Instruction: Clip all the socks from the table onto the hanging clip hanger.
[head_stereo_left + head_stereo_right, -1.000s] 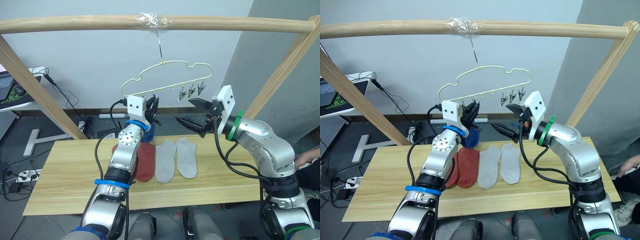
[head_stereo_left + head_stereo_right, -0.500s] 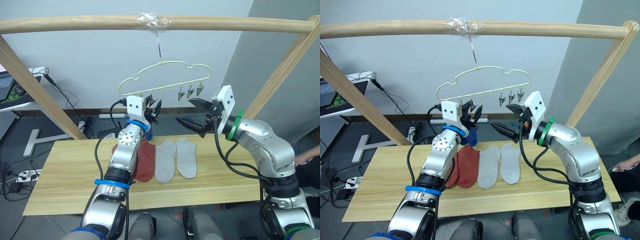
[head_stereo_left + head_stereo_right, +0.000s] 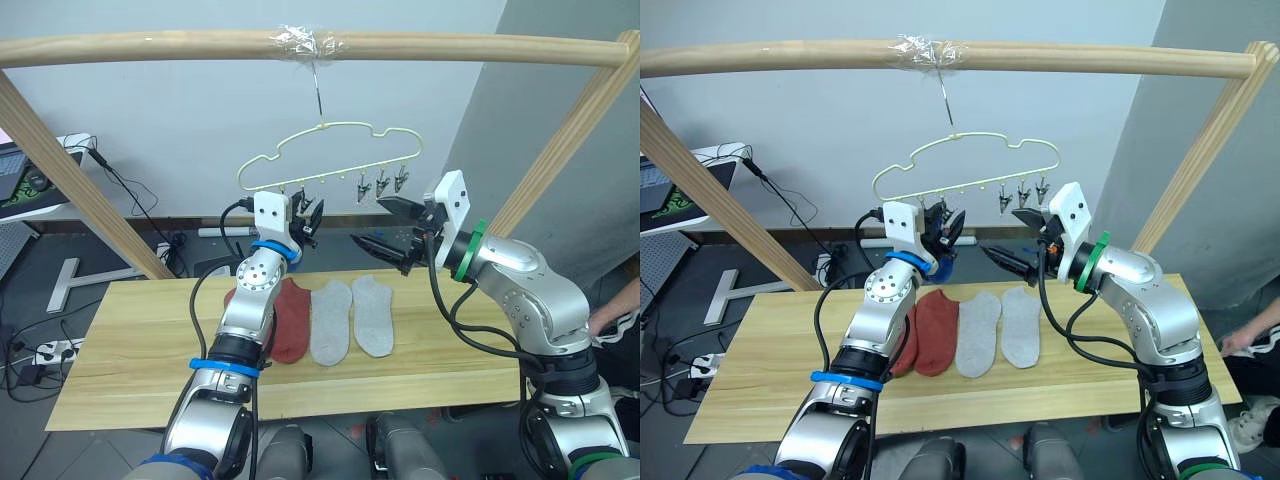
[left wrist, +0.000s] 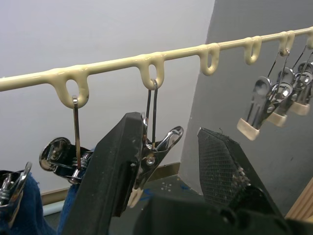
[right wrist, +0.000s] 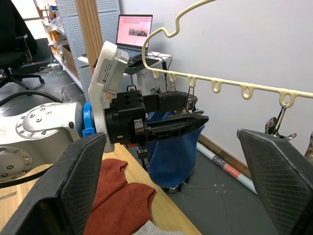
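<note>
Under the wooden pole frame (image 3: pixel 300 45), the clip hanger (image 3: pixel 330 160) hung above the table (image 3: pixel 130 350). Two red and two grey socks (image 3: pixel 331 320) lay there. At the hanger's 7 o'clock, the left gripper (image 4: pixel 168 161) stood spread around a clip (image 4: pixel 154 156); the right gripper (image 3: pixel 385 225) gaped empty. Squeezing the clip squarely seemed wise.

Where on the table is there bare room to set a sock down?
The table is bare left of the rust-red socks and right of the grey socks, plus the front strip. The middle is crowded, with the socks side by side.
</note>
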Robot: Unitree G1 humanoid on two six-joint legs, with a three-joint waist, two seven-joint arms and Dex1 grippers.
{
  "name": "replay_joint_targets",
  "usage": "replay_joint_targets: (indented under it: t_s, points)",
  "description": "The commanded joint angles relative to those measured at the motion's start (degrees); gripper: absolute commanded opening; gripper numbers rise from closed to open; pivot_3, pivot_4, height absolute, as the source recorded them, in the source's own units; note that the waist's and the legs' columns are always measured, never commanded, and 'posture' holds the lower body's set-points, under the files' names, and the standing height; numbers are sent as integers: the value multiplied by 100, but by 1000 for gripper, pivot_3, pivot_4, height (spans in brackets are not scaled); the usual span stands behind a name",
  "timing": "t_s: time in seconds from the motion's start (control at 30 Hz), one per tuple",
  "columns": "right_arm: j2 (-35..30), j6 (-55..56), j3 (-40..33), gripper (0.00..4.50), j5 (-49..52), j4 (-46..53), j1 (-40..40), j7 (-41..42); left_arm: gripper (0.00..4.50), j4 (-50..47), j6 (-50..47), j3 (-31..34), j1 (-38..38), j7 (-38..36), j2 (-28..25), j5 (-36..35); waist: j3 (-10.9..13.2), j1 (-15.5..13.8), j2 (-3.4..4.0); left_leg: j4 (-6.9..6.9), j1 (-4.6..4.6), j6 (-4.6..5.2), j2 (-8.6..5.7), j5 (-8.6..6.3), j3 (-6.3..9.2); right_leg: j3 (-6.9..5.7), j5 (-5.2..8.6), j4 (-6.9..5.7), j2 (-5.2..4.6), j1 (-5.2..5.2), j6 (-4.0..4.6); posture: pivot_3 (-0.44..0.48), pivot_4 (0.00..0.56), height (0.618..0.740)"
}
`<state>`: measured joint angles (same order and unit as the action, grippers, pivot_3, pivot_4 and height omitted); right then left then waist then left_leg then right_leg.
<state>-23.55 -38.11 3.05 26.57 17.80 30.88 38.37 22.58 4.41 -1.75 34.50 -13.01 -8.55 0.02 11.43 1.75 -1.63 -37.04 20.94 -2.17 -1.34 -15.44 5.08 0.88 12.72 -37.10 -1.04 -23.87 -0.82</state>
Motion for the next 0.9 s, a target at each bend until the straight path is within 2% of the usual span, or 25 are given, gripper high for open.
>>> replay_joint_targets:
  t_s: [0.03,0.07,0.1,0.17,0.27,0.4,0.73,0.9]
  points:
    - [4,82,-60,4500,91,247,19,-7,2169,-220,167,30,99,52,13,14,0,-1,0,0,0,0,0,0,0,0,0,0,0,0,0,-53,156,740]
    - [3,88,-58,4500,88,246,16,-4,2169,-221,170,28,95,50,14,14,0,-1,0,0,0,0,0,0,0,0,0,0,0,0,0,-53,156,740]
    - [5,89,-59,4500,89,240,18,-4,1987,-219,176,28,94,46,14,11,0,-1,0,0,0,0,0,0,0,0,0,0,0,0,0,-53,156,740]
    - [6,91,-60,4500,89,235,17,-3,1562,-227,179,31,90,47,15,8,0,-1,0,0,0,0,0,0,0,0,0,-1,0,0,0,-52,157,740]
    - [8,92,-59,4500,86,236,12,-9,678,-251,183,32,78,42,18,-2,0,-1,0,-1,0,0,0,0,0,0,0,-1,0,0,0,-52,157,740]
    - [25,90,-52,4500,91,236,-3,-16,43,-244,189,29,63,18,15,-14,0,-1,0,-1,0,0,0,0,0,0,0,-1,0,0,0,-52,157,740]
    - [68,150,87,4500,-37,184,-86,-65,9,-345,-43,148,-48,-96,53,-297,0,-1,0,-1,0,0,0,0,0,0,0,-1,0,0,0,-51,164,740]
    - [31,522,637,4500,-845,-374,-474,-319,9,-620,-490,470,-192,-246,69,-827,-1,2,-1,0,-2,0,1,0,2,-1,0,-2,0,1,0,-37,168,740]
